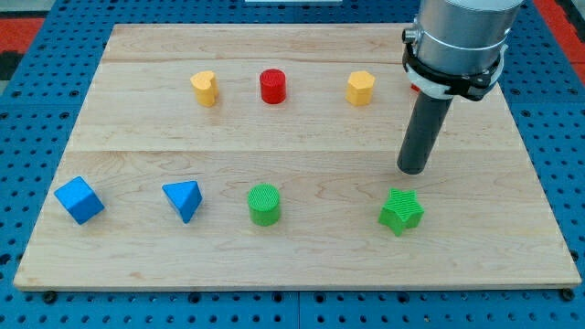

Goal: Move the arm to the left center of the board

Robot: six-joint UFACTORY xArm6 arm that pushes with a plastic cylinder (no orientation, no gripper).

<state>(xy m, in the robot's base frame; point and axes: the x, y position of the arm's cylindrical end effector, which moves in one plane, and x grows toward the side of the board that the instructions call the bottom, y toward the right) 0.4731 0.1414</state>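
My tip (413,170) rests on the wooden board (292,137) at the view's right, just above the green star block (401,211) and right of the board's middle. A yellow heart-like block (205,89), a red cylinder (272,86) and a yellow hexagon-like block (361,88) stand in a row near the view's top. A blue cube (79,200), a blue triangular block (183,199) and a green cylinder (264,204) stand in a row lower down, left of the star. The tip touches no block.
The arm's grey body (457,41) hangs over the board's upper right corner. A blue perforated table surface (37,110) surrounds the board.
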